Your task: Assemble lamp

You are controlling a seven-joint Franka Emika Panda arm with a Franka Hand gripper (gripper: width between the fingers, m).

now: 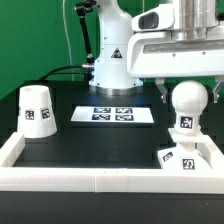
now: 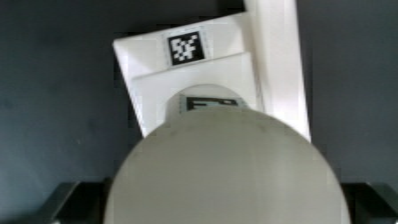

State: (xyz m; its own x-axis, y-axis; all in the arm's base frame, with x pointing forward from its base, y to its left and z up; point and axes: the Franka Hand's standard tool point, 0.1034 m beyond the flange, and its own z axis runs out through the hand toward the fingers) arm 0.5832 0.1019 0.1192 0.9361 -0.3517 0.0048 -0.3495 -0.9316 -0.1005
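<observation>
Bulb (image 1: 187, 100) stood upright on the square base (image 1: 177, 157), tucked in the desk (image 1: 100, 145) corner on the exterior view's right, against the white rail (image 1: 60, 176). Tool (image 1: 187, 90) hung around the ball top, fingers spread apart on either side, gripping nothing. Shade (image 1: 36, 108) sat well apart on the exterior view's left, past the marker board (image 1: 112, 115).

Robot lab bench: marker board (image 1: 112, 114), white rail (image 1: 60, 178) round black table (image 1: 110, 142), green backdrop (image 1: 30, 40).
</observation>
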